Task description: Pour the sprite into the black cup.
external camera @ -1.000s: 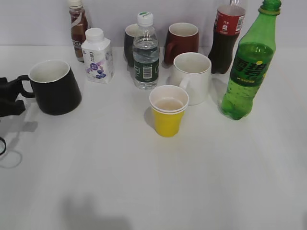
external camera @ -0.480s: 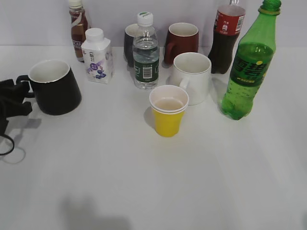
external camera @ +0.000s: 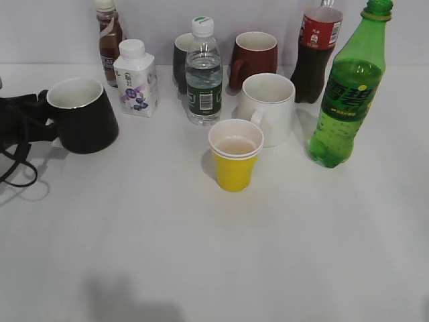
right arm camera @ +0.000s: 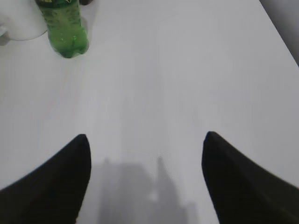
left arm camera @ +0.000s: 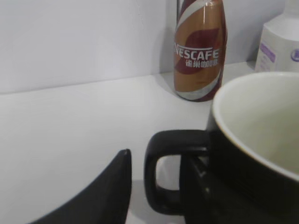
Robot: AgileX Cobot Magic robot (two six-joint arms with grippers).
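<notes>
Your left claw [external camera: 41, 115] is now closing around the handle of the black cup [external camera: 84, 115], tilted and shifted since a second ago; the sprite [right arm camera: 63, 25] stands untouched, far ahead-left of your wide-open right claw [right arm camera: 145, 175].

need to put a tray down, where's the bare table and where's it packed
Free: the whole near half of the table, in front of the yellow paper cup, and the strip between the black cup and that cup. Crowded: the back row, from the Nescafe bottle to the sprite.
</notes>
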